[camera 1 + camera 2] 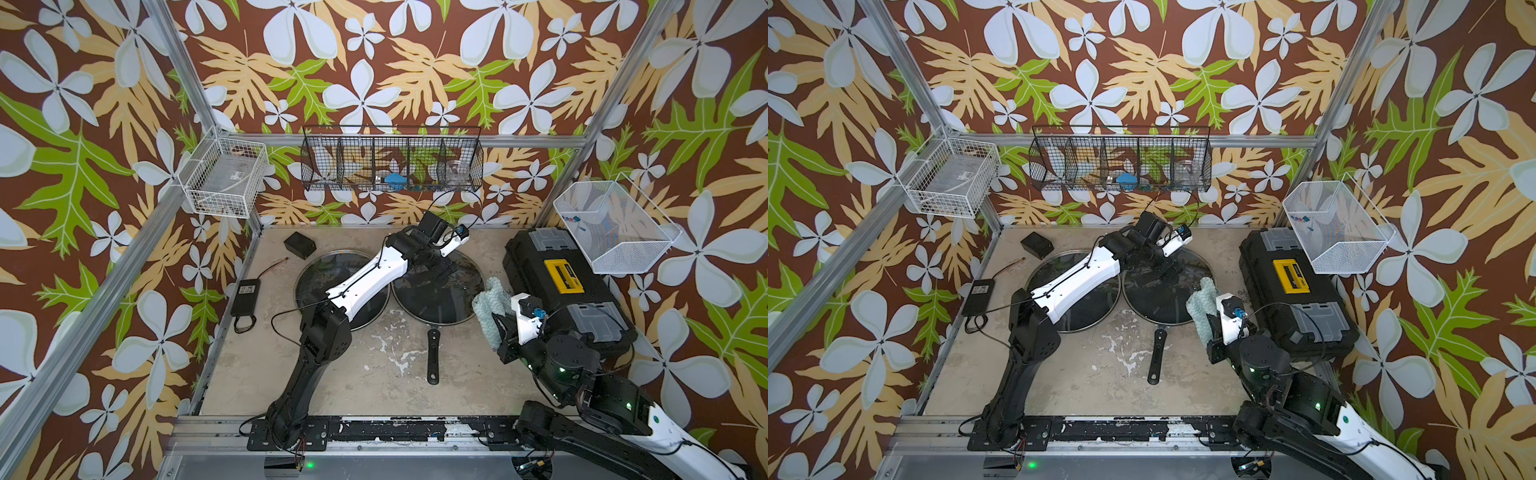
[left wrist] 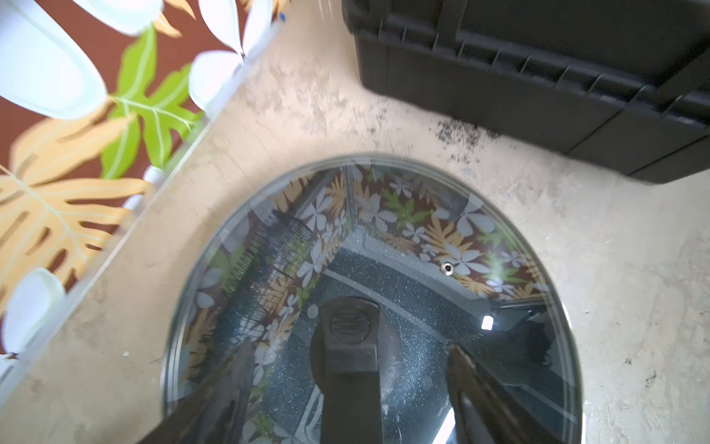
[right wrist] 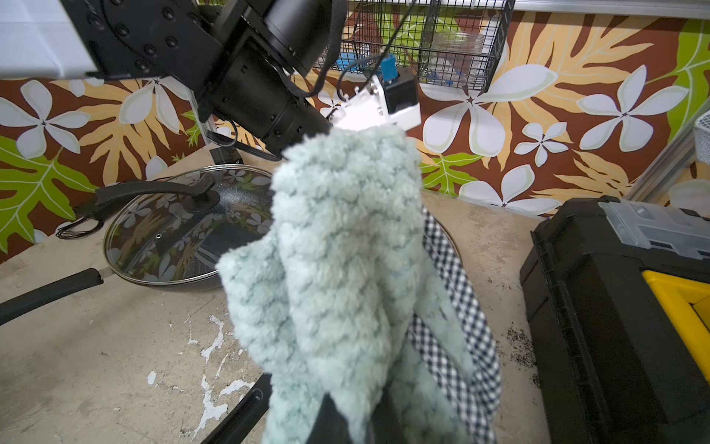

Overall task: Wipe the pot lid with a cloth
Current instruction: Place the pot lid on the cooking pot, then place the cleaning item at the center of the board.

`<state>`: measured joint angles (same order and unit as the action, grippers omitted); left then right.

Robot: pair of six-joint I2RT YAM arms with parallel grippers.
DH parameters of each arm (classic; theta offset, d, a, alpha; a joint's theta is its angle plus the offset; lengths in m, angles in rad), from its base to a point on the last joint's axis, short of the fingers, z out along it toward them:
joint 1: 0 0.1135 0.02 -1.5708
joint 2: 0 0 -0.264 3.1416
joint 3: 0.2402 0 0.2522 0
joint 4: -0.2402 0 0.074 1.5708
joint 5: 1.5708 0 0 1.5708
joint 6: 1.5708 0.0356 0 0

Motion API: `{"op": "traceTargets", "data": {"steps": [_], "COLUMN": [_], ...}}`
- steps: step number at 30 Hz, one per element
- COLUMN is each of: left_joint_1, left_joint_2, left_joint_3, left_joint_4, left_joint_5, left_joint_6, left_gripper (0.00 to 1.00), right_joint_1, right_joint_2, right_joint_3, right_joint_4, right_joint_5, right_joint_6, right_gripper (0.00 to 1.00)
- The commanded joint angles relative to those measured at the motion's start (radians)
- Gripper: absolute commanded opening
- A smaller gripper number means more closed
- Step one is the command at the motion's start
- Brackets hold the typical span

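The pot lid (image 1: pixel 453 299) is round glass with a steel rim and lies on a dark pan whose handle (image 1: pixel 433 357) points to the table's front. My left gripper (image 1: pixel 442 270) hangs over the lid's middle, open. In the left wrist view the lid's black handle (image 2: pixel 349 384) stands between my spread fingers (image 2: pixel 472 384) with a gap on each side. My right gripper (image 1: pixel 498 328) is shut on the cloth (image 1: pixel 488 307), a fluffy pale teal rag with a checked edge (image 3: pixel 461 307), at the lid's right rim. The cloth (image 3: pixel 338 269) hides the right jaws and only the right edge of the lid.
A second glass lid (image 1: pixel 316 278) lies left of the first, half under my left arm. A black toolbox (image 1: pixel 569 286) fills the right side. A power adapter (image 1: pixel 245 297) and a small black box (image 1: pixel 300 244) sit at the left. Wire baskets (image 1: pixel 390 162) hang on the walls.
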<state>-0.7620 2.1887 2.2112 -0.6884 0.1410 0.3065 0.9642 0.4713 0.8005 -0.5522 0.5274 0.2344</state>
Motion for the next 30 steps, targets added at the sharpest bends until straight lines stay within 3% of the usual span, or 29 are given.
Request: {"op": "traceTargets", "data": {"steps": [1,10,17,20,30], "left_joint_1": [-0.002,0.003,0.007,0.007,0.009], "left_joint_2": [-0.075,-0.404,-0.732,-0.868,-1.218], "left_joint_3": [-0.064,-0.456,-0.853,-0.999,-1.345], "left_joint_4": [0.080,0.296,0.539,0.618,0.696], "left_joint_5": [0.005,-0.103,-0.129,-0.109,-0.211], "left_joint_6": [-0.013,-0.055,-0.161,-0.211,-0.284], "left_gripper": [0.87,0.90,0.92,0.98,1.00], "right_joint_1": [0.001,0.001,-0.008,-0.031,-0.198], "right_joint_2": [0.007,0.067,0.155,0.165,0.194], "right_joint_3": [-0.004,-0.014,-0.038,-0.078,-0.302], "right_joint_4": [0.050,0.077,0.028,0.032,0.155], "right_joint_5": [-0.003,0.009,0.087,0.075,-0.128], "right_joint_6": [-0.001,0.013,0.146,0.222,0.390], "right_gripper": [0.00,0.00,0.00,0.00,0.00]}}
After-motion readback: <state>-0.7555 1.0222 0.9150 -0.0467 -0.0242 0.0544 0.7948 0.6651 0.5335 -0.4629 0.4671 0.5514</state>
